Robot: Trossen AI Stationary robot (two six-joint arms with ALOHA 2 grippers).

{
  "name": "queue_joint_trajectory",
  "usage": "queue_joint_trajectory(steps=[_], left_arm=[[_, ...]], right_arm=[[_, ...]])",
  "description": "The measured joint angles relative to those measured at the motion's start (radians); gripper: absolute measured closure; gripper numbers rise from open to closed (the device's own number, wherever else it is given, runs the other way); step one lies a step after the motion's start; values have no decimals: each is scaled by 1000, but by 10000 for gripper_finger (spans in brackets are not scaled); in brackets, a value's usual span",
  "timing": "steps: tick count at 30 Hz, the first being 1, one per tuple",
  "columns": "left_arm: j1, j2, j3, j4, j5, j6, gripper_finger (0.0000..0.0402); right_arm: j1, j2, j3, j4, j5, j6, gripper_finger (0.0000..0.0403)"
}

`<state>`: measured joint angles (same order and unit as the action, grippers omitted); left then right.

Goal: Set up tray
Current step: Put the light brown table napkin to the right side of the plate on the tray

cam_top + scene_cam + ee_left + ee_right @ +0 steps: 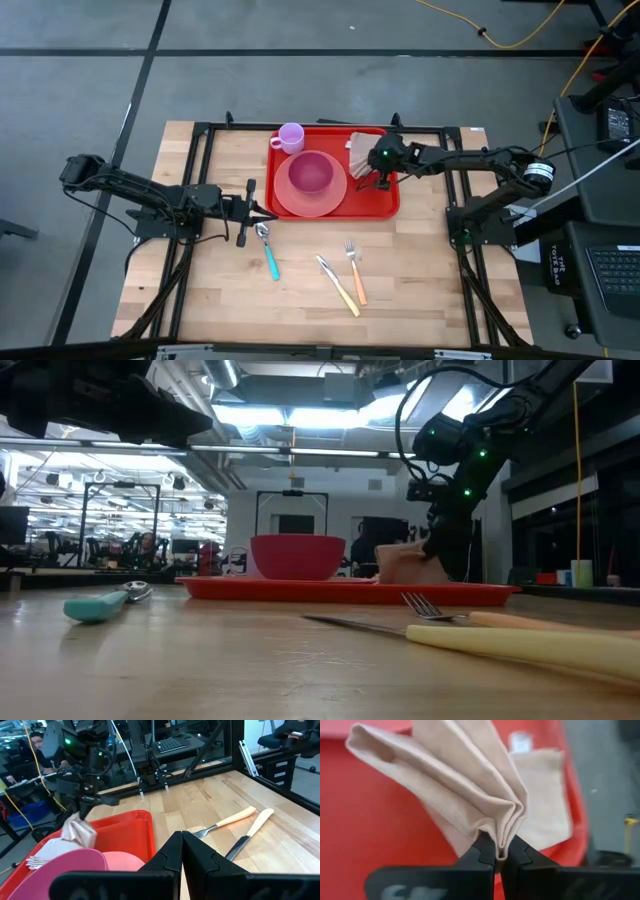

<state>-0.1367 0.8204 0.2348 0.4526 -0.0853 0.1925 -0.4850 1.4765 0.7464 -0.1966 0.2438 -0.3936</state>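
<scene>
The red tray (385, 203) lies at the table's far middle. It carries a pink bowl (311, 173) on a round pink plate (290, 203), a lilac cup (291, 137) and a beige cloth napkin (364, 150) at its far right corner. My right gripper (379, 178) stands over the tray's right part and is shut on the napkin (470, 785). My left gripper (258, 211) is shut and hovers high just off the tray's near left corner, by the bowl end of a teal-handled spoon (268, 250), touching nothing. My right gripper (501, 851) pinches a bunched fold of the napkin (503, 836), several layers, between its two fingertips. It comes from above, pointing down. The pinched folds are raised and fan out from the fingers, while the napkin's flat part (545, 805) still lies on the tray (370, 820).
On the near wood lie a fork with an orange handle (355, 272) and a knife with a yellow handle (340, 286), right of the spoon. The black frame rails (455, 170) border the table on both sides. A person sits at a desk (35, 742) in the room beyond.
</scene>
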Motion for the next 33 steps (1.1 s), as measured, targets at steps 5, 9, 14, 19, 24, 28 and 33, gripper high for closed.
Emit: queue_joint_trajectory(steps=[5,9,14,19,24,28,33], left_arm=[[0,0,0,0,0,0,398],[0,0,0,0,0,0,398],[0,0,0,0,0,0,398],[0,0,0,0,0,0,398],[0,0,0,0,0,0,398],[0,0,0,-1,0,1,398],[0,0,0,-1,0,1,398]], right_arm=[[17,0,0,-70,-38,26,396],[33,0,0,-108,-39,60,396],[48,1,0,-129,-115,76,396],[51,1,0,-148,-167,77,396],[51,1,0,-202,-167,79,389],[51,1,0,-248,-162,78,395],[51,1,0,-251,-160,92,387]])
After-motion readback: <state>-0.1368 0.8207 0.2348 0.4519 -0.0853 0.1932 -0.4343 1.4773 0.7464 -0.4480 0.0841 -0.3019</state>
